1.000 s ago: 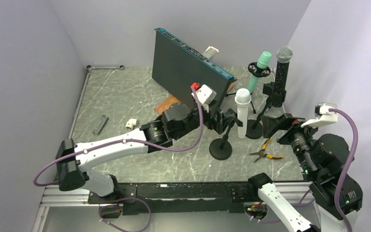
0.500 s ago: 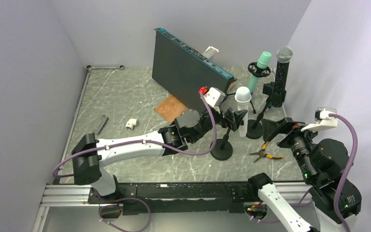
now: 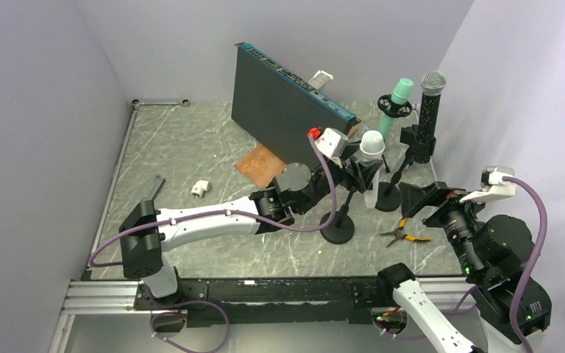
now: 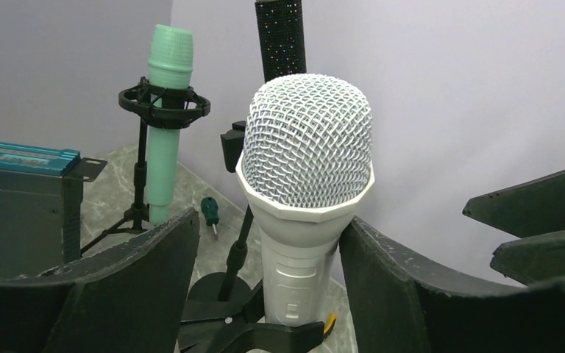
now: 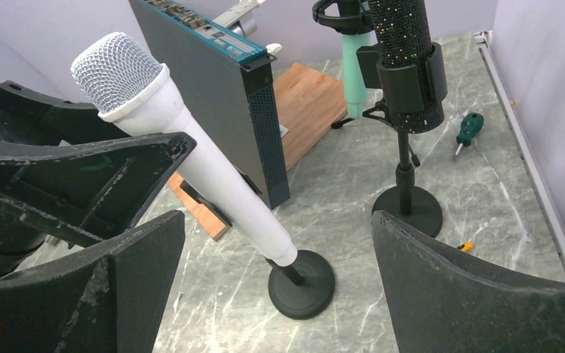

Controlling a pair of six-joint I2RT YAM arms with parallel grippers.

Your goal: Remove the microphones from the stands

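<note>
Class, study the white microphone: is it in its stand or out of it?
In. The white microphone sits in the clip of its stand; the left gripper flanks it.

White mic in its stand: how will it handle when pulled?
Likely rigid: the white microphone has a hard, plastic-looking body. Its smooth handle may slip in the left gripper. The stand is thin on a small round base, so a sideways pull could tip it.
</note>
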